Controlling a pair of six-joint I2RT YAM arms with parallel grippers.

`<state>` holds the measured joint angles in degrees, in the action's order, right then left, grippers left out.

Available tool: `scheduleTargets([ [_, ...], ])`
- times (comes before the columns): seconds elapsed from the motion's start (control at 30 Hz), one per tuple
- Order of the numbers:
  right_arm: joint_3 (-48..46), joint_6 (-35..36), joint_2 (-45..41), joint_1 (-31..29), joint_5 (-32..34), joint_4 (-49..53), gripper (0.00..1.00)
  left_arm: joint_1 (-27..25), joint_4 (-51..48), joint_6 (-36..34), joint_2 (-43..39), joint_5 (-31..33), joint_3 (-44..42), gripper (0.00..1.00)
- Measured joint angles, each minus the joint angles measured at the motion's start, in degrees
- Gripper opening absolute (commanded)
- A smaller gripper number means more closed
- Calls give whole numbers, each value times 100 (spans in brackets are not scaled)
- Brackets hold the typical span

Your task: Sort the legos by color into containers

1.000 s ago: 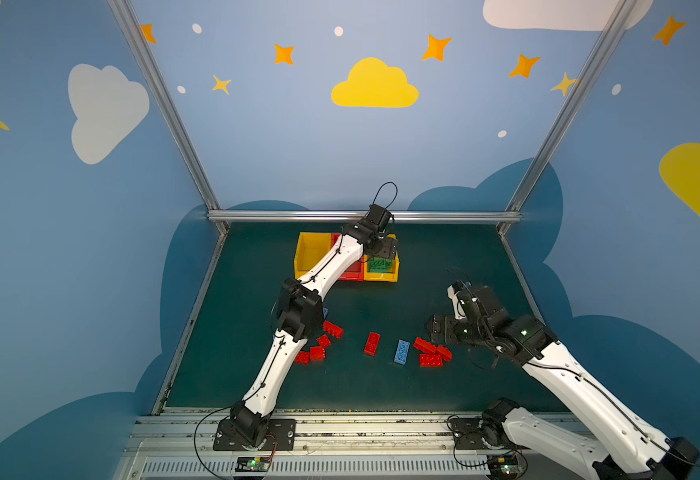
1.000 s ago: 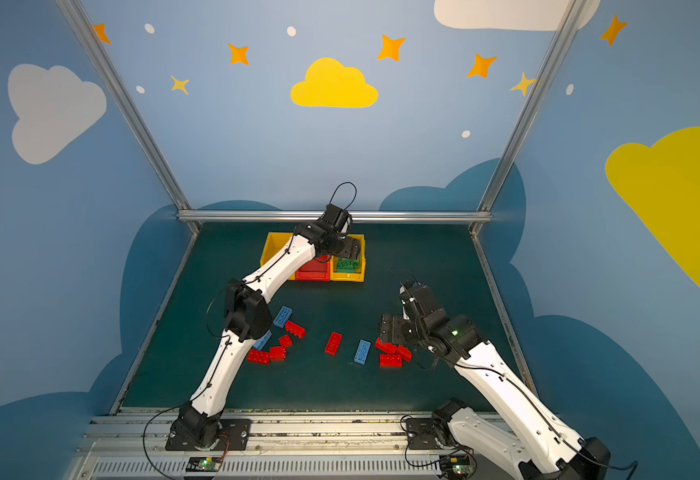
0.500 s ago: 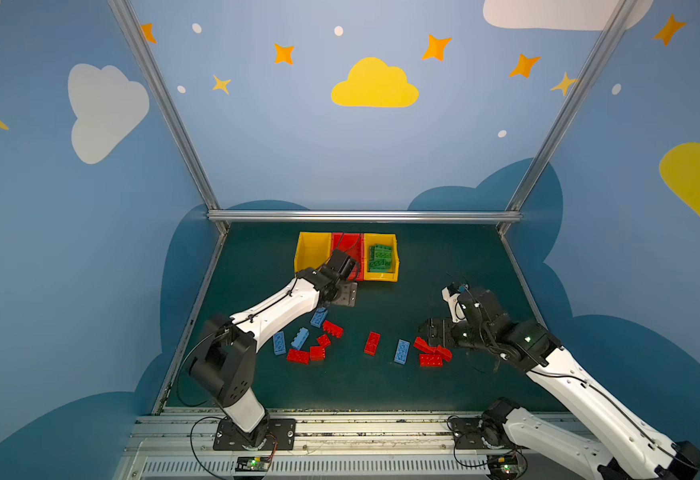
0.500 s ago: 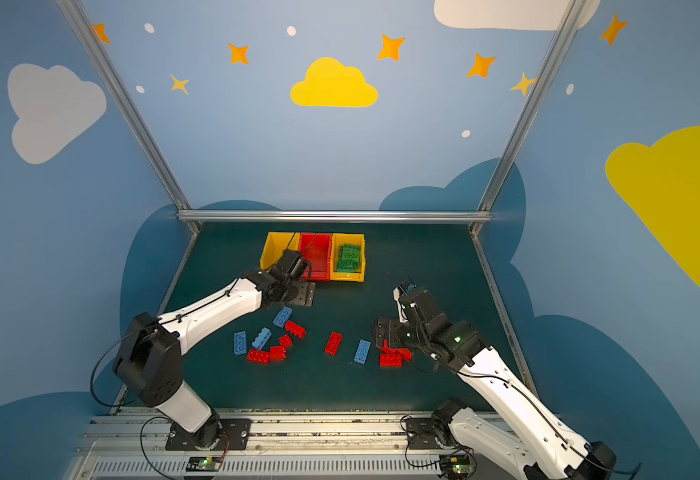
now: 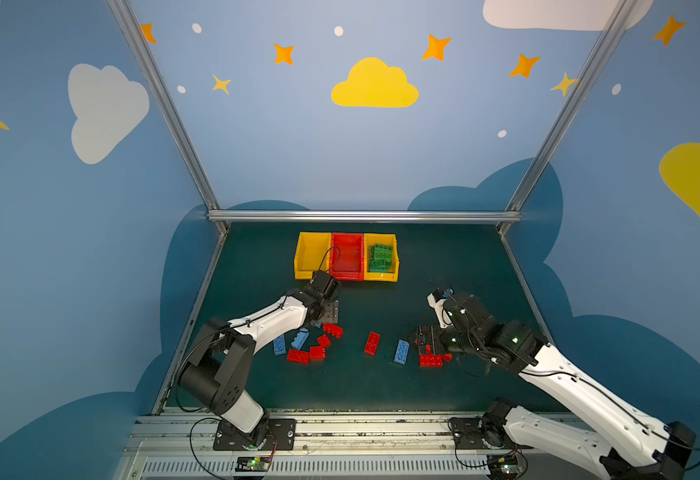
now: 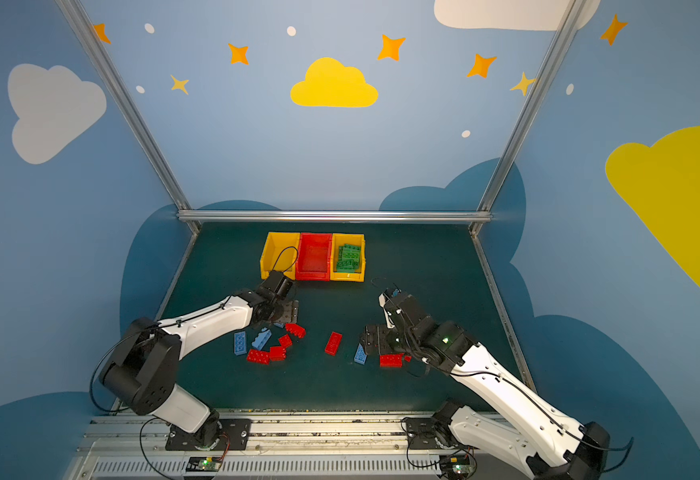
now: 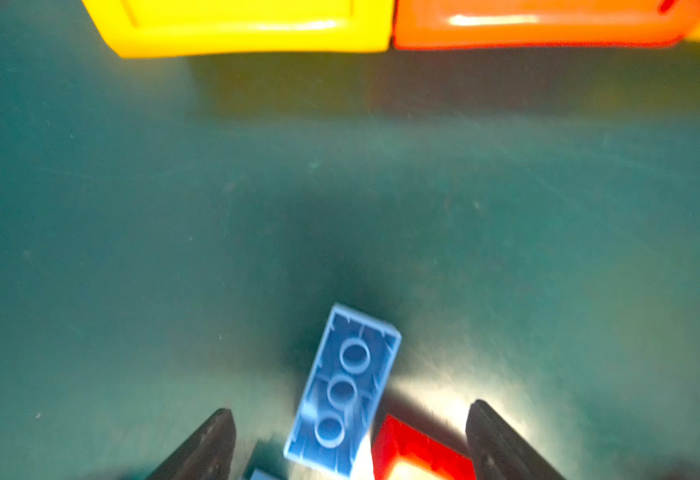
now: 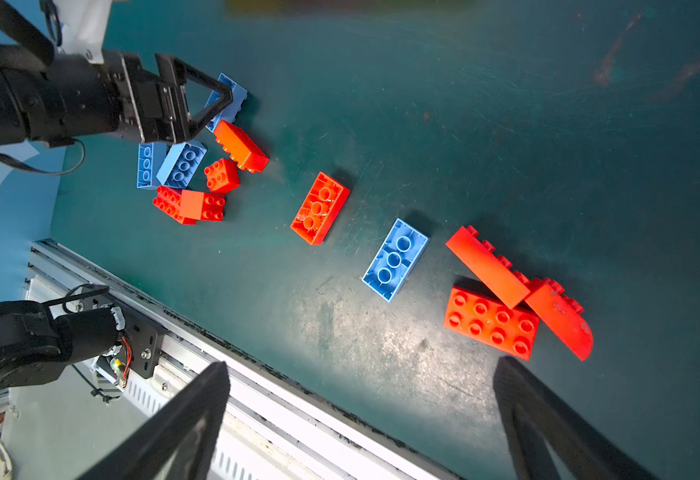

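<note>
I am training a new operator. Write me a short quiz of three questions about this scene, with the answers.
1. Multiple choice: where in the row of bins do the green legos lie, as both top views show it? A) left end B) middle C) right end
2. True or false: the right gripper is shut on a lego.
3. Short answer: which two colours have the legos lying loose on the table?
Key: 1: C. 2: false, it is open and holds nothing. 3: red legos and blue legos.
</note>
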<state>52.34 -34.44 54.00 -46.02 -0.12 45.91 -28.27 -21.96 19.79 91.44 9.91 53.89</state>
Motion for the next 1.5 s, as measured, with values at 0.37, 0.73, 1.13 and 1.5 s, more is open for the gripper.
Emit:
scheduleTargets([
  [0.37,9,-68,238,-144,179,22,97,256,367,-7,452,-367,-55,61],
  [0.73,17,-68,402,-181,271,17,97,256,367,-48,706,-444,22,32],
  [1.13,17,-9,411,-181,404,15,97,254,-229,-74,710,-396,1034,28],
  [1.5,254,192,452,-164,516,20,97,173,-807,-269,1746,-428,3698,30],
])
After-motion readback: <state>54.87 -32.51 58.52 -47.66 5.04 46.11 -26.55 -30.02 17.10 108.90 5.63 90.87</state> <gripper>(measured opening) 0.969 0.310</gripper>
